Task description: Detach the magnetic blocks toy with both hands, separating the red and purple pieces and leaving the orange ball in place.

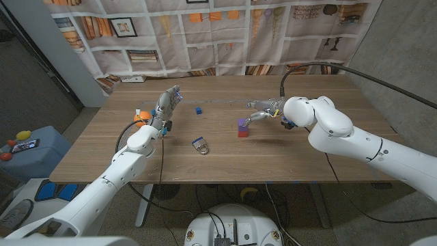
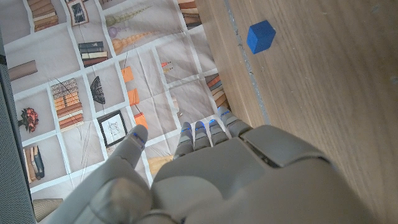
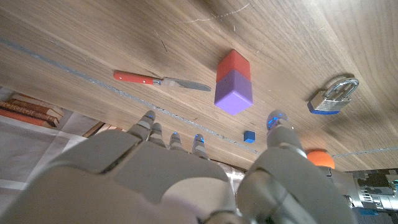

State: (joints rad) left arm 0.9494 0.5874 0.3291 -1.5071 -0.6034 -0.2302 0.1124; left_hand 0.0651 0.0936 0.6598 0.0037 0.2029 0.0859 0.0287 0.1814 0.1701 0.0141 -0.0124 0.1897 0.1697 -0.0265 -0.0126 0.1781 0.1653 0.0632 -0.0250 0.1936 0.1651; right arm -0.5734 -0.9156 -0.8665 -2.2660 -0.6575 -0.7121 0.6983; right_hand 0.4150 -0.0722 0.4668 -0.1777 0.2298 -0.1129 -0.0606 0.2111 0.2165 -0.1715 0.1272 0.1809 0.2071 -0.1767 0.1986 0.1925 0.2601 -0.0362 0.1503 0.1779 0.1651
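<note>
Both hands are open and hold nothing: the right hand (image 1: 265,109) hangs just beside the purple block (image 1: 242,124) stacked on the red block (image 1: 242,132), fingers spread and not touching it, and the left hand (image 1: 166,106) is up in the air, well apart from them. To do this step well, I think the right hand should come down gently around the purple top piece, and the left hand should come over to hold the red one, so the pull is straight. The orange ball (image 1: 140,117) sits by the left arm, near the table's left edge, and must not be bumped.
</note>
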